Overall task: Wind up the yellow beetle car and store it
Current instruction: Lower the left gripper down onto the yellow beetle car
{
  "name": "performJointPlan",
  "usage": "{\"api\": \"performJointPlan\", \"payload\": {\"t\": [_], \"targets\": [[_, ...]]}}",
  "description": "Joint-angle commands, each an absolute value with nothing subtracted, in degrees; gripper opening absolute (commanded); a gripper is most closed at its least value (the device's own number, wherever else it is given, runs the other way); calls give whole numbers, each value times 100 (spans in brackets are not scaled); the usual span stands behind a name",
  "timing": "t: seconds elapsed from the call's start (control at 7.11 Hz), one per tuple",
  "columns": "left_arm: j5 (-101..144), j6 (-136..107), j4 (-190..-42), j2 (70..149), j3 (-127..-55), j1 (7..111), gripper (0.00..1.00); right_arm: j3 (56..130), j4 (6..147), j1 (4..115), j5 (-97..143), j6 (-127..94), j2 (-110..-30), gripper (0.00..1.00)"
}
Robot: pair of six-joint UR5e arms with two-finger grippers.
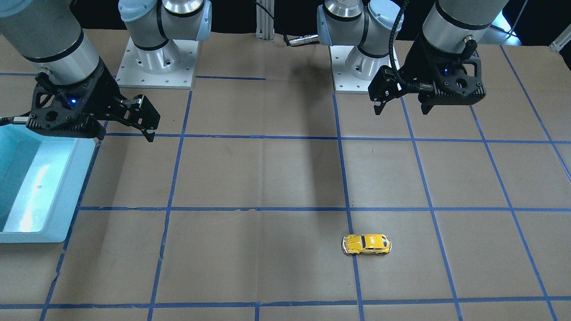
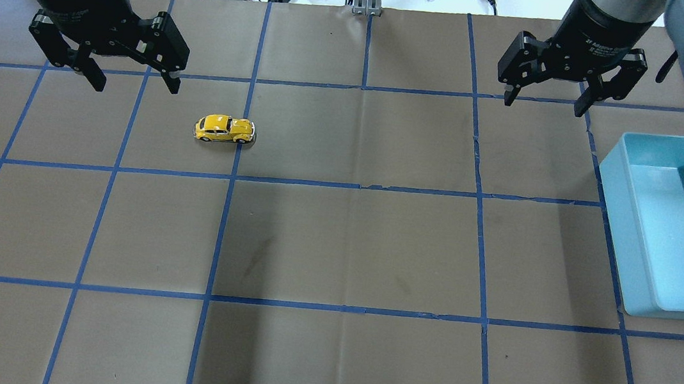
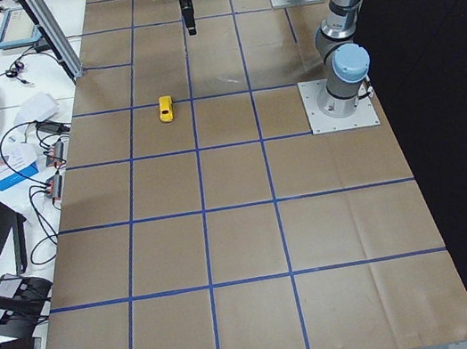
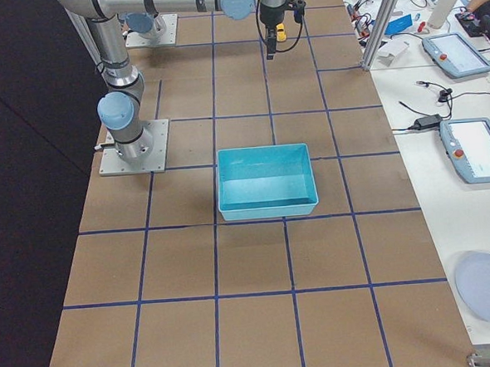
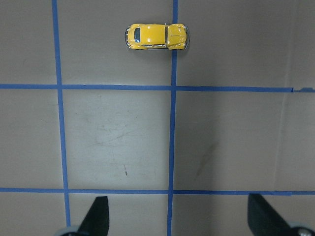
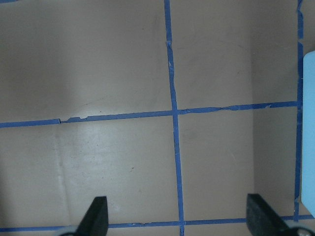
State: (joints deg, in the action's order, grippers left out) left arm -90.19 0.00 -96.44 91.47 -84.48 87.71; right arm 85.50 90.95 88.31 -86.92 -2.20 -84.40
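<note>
Front view: the yellow beetle car (image 1: 366,244) stands on the paper-covered table (image 1: 267,178), across a blue tape line (image 1: 356,276).

Overhead: left gripper (image 2: 135,83) and right gripper (image 2: 544,103) hang spread and empty.

Left wrist view: its glossy rounded shell is probably light and slippery (pinch the flatter sides).

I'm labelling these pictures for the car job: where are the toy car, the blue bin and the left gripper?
toy car (image 2: 225,129): overhead view, middle of its yellow body.
blue bin (image 2: 626,231): overhead view, on its inner side wall.
left gripper (image 2: 137,89): overhead view, midway between its open fingertips.
</note>
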Motion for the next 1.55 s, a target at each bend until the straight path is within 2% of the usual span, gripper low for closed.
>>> {"api": "performJointPlan", "payload": {"t": [0.0,0.84,1.41], "targets": [[-9053,-9,-9642,9167,-8438,8771,100,8534,9140,8842,-8692,-228,-8438,100],[-8991,587,-9536,9316,-8438,8763,100,8517,9088,8833,-8692,-220,-8437,100],[-8657,2062,-8783,10035,-8446,8902,100,8525,9088,8833,-8692,-220,-8437,100]]}}
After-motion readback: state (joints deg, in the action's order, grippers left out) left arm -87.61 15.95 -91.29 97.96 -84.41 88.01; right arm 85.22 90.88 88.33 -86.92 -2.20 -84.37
